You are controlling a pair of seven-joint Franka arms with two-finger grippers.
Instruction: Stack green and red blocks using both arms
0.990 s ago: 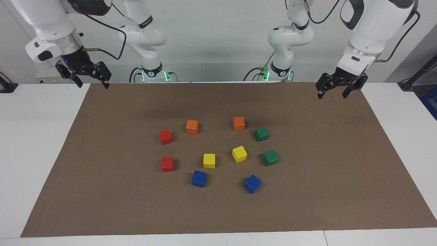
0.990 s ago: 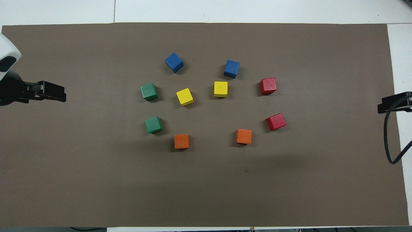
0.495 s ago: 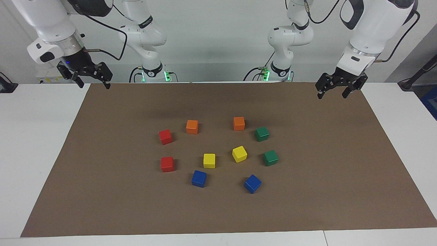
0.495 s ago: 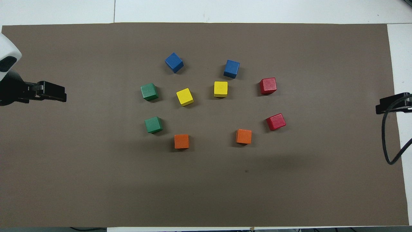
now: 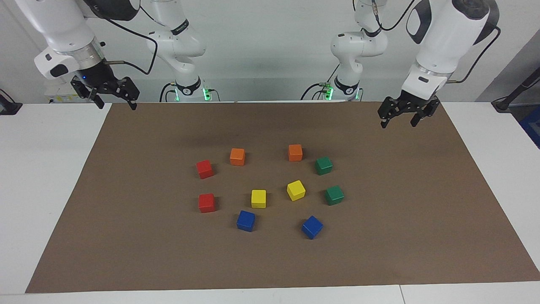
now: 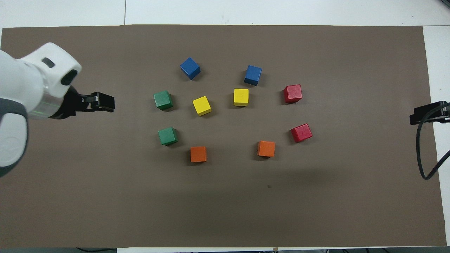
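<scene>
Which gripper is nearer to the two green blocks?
Left. The left gripper hangs over the mat at the green blocks' end; the right gripper waits over the mat's edge at the red blocks' end.

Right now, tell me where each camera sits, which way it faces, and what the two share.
Facing view: high across the table, looking at the robots; both arms show, left gripper and right gripper raised over the brown mat.
Overhead view: above the robots' end, looking steeply down; only the left gripper with its wrist and the right gripper show.
Shared: the mat and ten cubes, including green blocks and red blocks, half a turn apart.
</scene>
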